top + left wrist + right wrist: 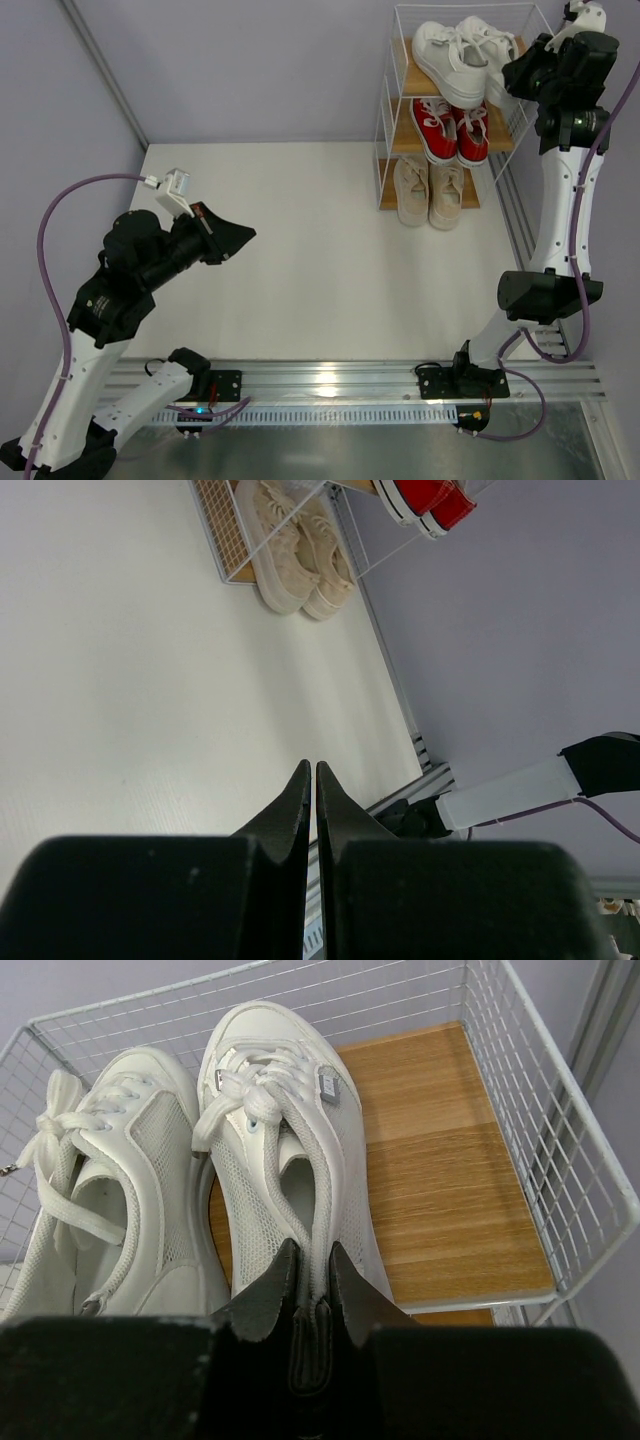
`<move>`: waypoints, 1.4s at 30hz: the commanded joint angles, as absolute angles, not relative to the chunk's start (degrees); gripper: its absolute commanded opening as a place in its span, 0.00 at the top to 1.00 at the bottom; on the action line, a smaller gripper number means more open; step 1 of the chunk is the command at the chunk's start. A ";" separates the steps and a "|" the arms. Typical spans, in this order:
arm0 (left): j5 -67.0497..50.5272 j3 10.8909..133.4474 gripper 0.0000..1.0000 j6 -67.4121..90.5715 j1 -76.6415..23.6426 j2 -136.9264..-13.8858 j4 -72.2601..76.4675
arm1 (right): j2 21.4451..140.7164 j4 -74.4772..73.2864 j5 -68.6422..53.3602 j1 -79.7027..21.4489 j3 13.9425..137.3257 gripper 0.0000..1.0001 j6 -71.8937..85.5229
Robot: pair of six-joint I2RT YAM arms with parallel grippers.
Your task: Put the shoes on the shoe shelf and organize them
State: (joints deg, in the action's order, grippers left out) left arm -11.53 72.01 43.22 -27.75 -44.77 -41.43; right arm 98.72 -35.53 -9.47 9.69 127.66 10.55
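The shoe shelf stands at the back right with all three tiers filled. White sneakers lie on the top board, red ones in the middle, and beige ones at the bottom, heels poking out. My right gripper is up at the top tier, shut on the collar edge of the right white shoe. The other white shoe lies beside it on the left. My left gripper hovers shut and empty over the table's left side, pointing towards the beige pair.
White wire mesh walls close in the top tier at the right and back. A metal rail runs along the near edge with both arm bases. Purple walls bound the white table.
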 commanded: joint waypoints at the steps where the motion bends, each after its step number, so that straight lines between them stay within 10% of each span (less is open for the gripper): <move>1: -11.25 71.81 1.00 42.89 -27.95 -45.09 -40.34 | 98.61 -33.14 -20.91 8.88 128.14 0.96 11.34; 7: -11.25 71.37 1.00 43.15 -27.95 -44.82 -39.99 | 97.56 -32.26 -21.54 8.70 127.44 0.95 12.39; 13: -11.78 70.75 1.00 43.94 -27.95 -44.74 -39.20 | 95.98 -32.34 -12.76 6.42 126.65 0.63 12.74; 42: -10.81 70.23 1.00 44.03 -27.95 -42.71 -40.34 | 97.82 -29.09 15.90 -7.47 124.01 0.67 18.29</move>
State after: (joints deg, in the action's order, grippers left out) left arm -11.49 70.24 44.53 -27.75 -43.55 -41.04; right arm 96.27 -30.46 15.25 -5.65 122.48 16.84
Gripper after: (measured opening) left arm 0.003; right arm 0.330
